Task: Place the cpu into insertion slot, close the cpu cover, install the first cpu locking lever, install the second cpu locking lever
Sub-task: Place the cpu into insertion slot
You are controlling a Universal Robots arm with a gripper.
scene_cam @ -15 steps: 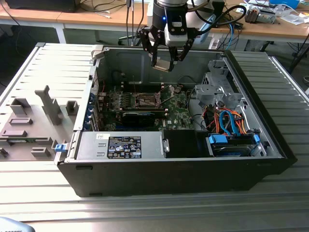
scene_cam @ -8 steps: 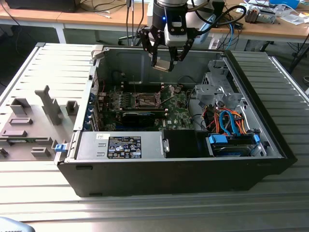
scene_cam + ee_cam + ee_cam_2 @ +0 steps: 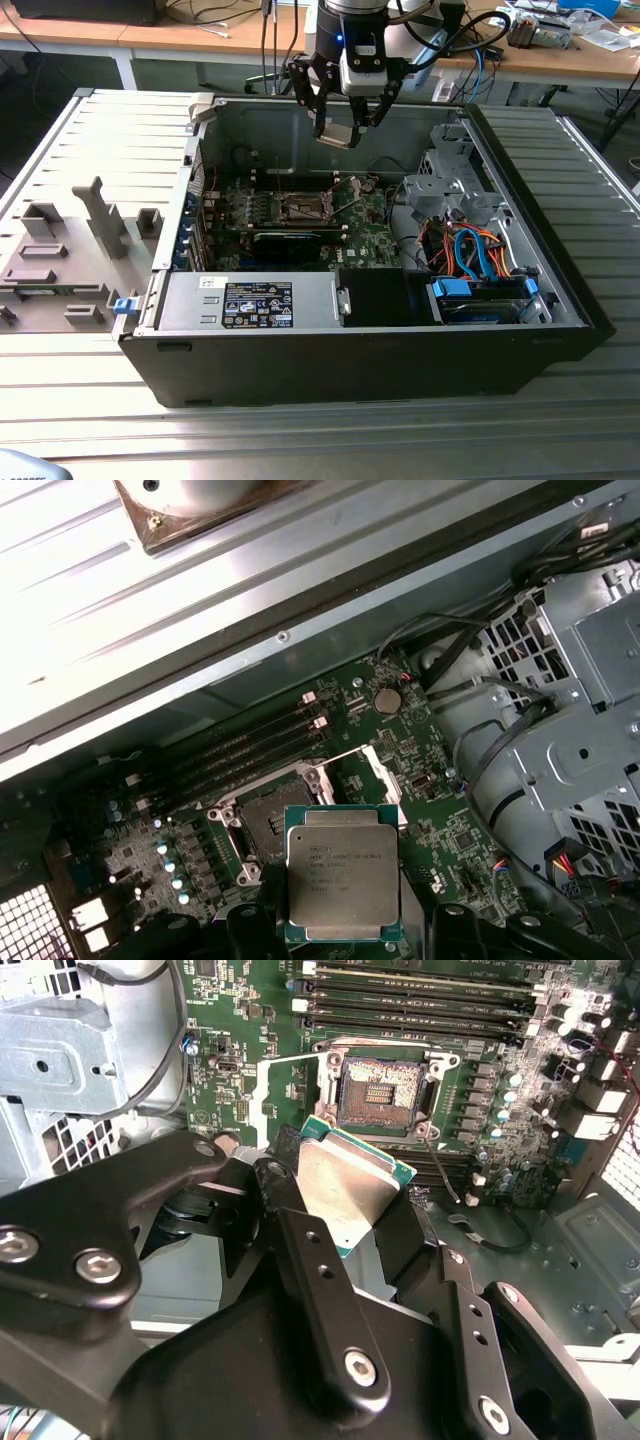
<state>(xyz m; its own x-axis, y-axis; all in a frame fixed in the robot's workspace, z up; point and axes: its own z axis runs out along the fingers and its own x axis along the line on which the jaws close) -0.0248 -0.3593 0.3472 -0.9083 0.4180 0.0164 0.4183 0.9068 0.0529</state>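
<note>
- Exterior view: holding the chip (image 3: 336,136) in the gripper (image 3: 344,126) at upper centre, jaws clamped on its edges, well above the socket (image 3: 300,208) at mid-frame inside the computer case (image 3: 300,360).
- Second wrist view: gripping the chip (image 3: 355,1185), looking tilted, near the bare socket (image 3: 378,1090), with the cover (image 3: 262,1100) standing open beside it; probably needing levelling first.
- First wrist view: partly overlapping the socket (image 3: 255,825) with the chip (image 3: 343,885); likely calling for squaring the edges, matching corners and avoiding any force.

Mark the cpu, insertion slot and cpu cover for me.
cpu (image 3: 343,880): first wrist view, centre of its metal top.
insertion slot (image 3: 378,1090): second wrist view, its dark centre.
cpu cover (image 3: 263,1105): second wrist view, side bar of its frame.
</note>
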